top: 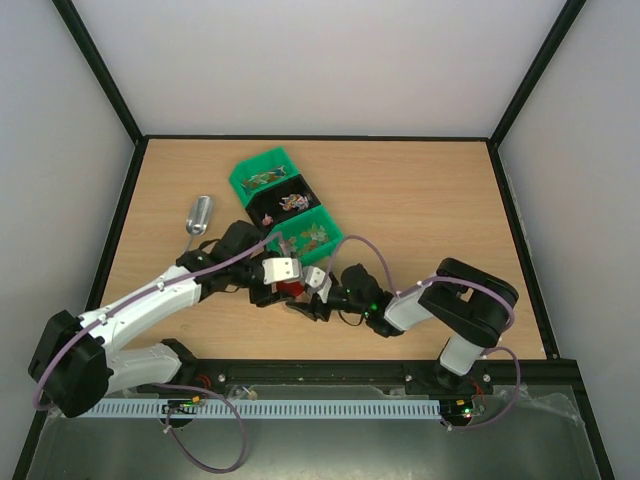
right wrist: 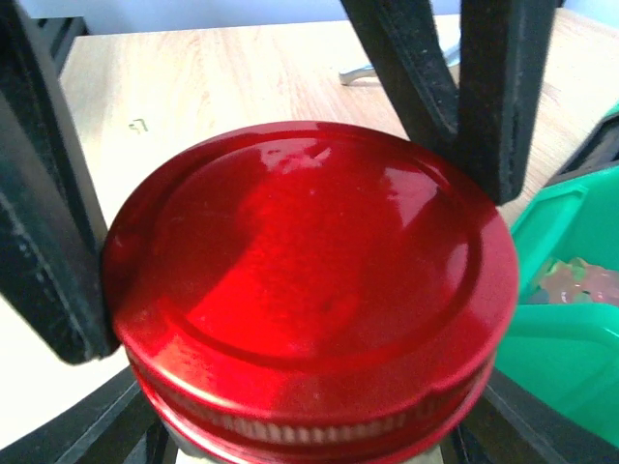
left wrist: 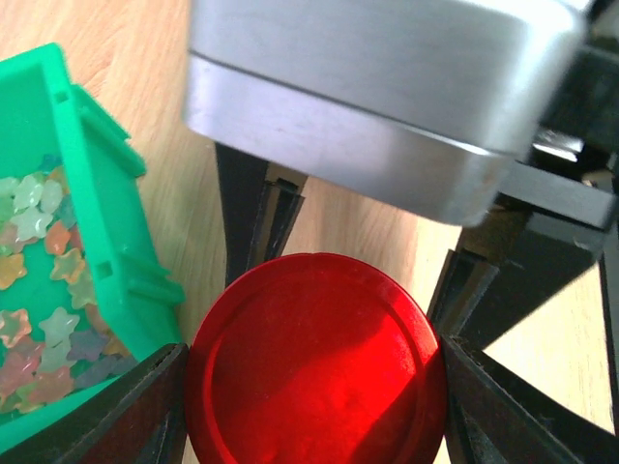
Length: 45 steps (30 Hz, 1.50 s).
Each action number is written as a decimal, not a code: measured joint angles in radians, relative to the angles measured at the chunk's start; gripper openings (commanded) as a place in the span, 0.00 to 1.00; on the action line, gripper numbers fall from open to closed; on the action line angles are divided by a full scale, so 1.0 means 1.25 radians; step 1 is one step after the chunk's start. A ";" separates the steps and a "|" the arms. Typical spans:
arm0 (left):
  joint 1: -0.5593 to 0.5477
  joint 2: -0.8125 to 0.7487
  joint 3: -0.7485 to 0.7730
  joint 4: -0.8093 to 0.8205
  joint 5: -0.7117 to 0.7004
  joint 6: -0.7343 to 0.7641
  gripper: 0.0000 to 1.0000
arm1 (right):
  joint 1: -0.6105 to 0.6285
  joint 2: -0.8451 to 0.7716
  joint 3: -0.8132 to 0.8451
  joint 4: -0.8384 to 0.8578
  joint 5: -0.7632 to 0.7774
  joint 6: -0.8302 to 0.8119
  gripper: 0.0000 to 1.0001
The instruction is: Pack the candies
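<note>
Tiny star-shaped candies (left wrist: 39,280), pink, orange, white and pale green, lie loose in a heap inside the near green bin (left wrist: 102,198); more fill the adjoining black bin (top: 308,188) and the far green bin (top: 258,162).

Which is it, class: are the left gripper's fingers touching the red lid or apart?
Touching. The left wrist view shows the left gripper with both fingers pressed against the rim of the red lid, no gap.

A glossy red round metal lid (right wrist: 309,290) is gleaming with pale highlights. Tiny star-shaped candies (left wrist: 39,280) are showing pastel pink, orange, white and mint inside a bright green plastic bin (left wrist: 106,232). A light wood-grain worktop (top: 420,200) is showing warm tan streaks.
</note>
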 measured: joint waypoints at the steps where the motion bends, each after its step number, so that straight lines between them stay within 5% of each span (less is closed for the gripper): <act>1: 0.000 0.001 0.003 -0.012 0.007 0.016 0.31 | -0.001 -0.002 -0.002 0.000 -0.011 -0.003 0.52; 6: 0.001 0.017 0.034 -0.075 0.046 0.110 0.30 | -0.027 -0.012 -0.012 -0.003 -0.112 -0.013 0.56; 14: 0.005 0.025 0.033 -0.070 0.049 0.104 0.24 | -0.062 -0.037 -0.013 -0.019 -0.150 -0.002 1.00; 23: 0.005 -0.002 -0.015 0.059 -0.033 -0.118 0.26 | -0.042 -0.034 -0.009 -0.018 -0.100 0.047 1.00; 28: 0.005 -0.002 -0.016 0.070 -0.050 -0.186 0.26 | -0.009 0.001 0.009 0.003 -0.034 0.052 0.91; 37: 0.006 -0.002 -0.019 0.078 -0.048 -0.198 0.24 | 0.000 0.024 0.019 0.017 0.047 0.050 0.59; 45: 0.011 -0.003 -0.007 0.039 -0.028 -0.131 0.21 | -0.001 0.024 0.013 0.023 0.024 0.034 0.51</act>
